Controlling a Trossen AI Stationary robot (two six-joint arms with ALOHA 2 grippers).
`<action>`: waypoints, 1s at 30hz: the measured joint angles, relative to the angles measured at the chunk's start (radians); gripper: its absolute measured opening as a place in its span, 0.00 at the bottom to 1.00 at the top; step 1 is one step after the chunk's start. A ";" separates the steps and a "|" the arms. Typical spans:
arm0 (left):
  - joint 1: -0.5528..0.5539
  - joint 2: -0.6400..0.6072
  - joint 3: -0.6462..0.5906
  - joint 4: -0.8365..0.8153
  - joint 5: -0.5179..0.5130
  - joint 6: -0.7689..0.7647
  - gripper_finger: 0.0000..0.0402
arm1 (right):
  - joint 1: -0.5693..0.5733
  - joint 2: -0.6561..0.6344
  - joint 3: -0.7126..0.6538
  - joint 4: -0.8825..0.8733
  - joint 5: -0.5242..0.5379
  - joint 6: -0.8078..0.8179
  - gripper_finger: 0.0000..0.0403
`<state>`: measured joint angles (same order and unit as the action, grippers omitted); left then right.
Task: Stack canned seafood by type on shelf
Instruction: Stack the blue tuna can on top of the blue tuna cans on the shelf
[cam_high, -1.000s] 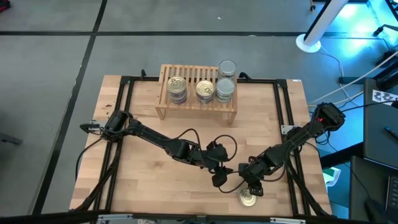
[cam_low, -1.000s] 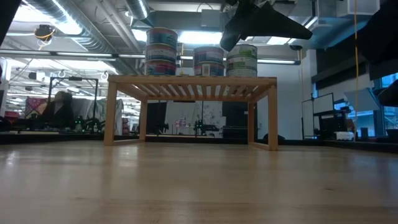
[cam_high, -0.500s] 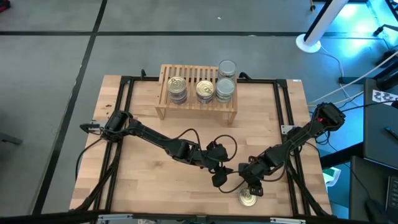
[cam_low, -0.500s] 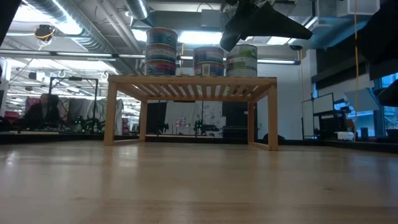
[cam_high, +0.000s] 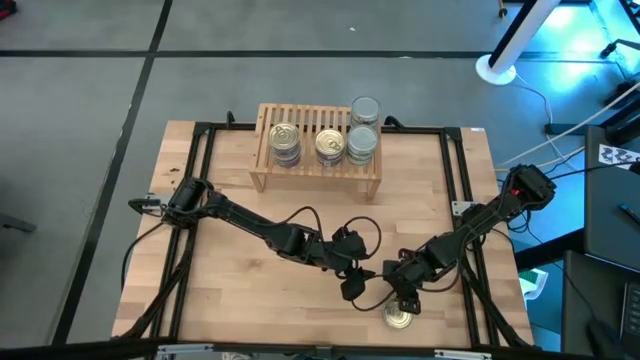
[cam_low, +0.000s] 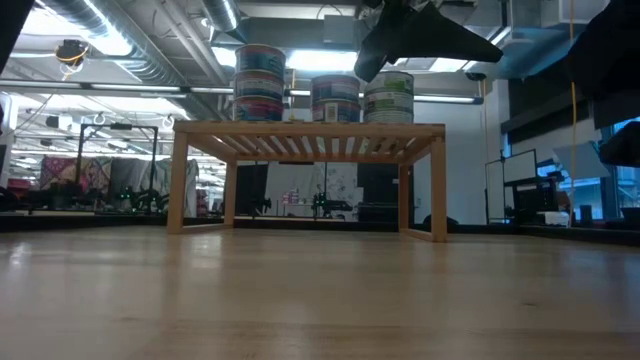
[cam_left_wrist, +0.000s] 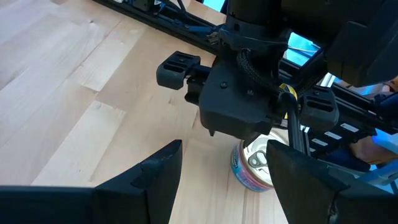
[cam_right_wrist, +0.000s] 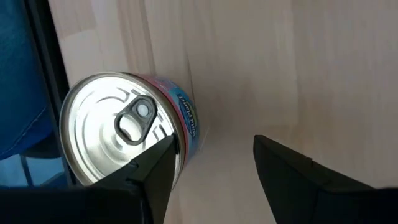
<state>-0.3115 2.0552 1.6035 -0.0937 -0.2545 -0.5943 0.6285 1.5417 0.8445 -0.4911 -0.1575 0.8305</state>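
Note:
The shelf (cam_high: 315, 120) stands at the table's far side, its legs (cam_low: 176, 180) on the wood. On its slatted top rest stacks of canned seafood: two gold-lidded (cam_high: 284, 135) (cam_high: 330, 146) and two silver-lidded (cam_high: 362, 140) (cam_high: 365, 107). One silver-lidded can (cam_high: 399, 319) stands on the table near the front edge. My right gripper (cam_high: 405, 300) hangs just above and beside it, open; in the right wrist view the can (cam_right_wrist: 118, 134) lies outside one finger, and bare wood shows in the gap (cam_right_wrist: 212, 140). My left gripper (cam_high: 352, 287) waits open close by, facing the can (cam_left_wrist: 252, 167).
Black frame rails (cam_high: 205, 200) run along the table's sides and far edge. Cables (cam_high: 320, 215) loop over the left arm. Bare wood lies between the shelf and the arms (cam_high: 420, 200) and at the near left (cam_high: 240, 300).

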 joint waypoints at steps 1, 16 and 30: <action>0.000 0.000 0.000 0.000 0.000 0.000 0.57 | 0.000 0.000 0.000 0.000 0.011 0.001 0.54; 0.013 0.000 0.000 0.000 0.000 0.060 0.57 | -0.017 -0.001 0.001 0.001 0.084 -0.001 0.54; 0.013 0.000 0.000 -0.001 0.000 0.072 0.57 | -0.021 0.001 -0.002 0.023 0.014 -0.001 0.53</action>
<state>-0.2985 2.0552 1.6035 -0.0948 -0.2546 -0.5224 0.6079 1.5429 0.8425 -0.4685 -0.1431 0.8291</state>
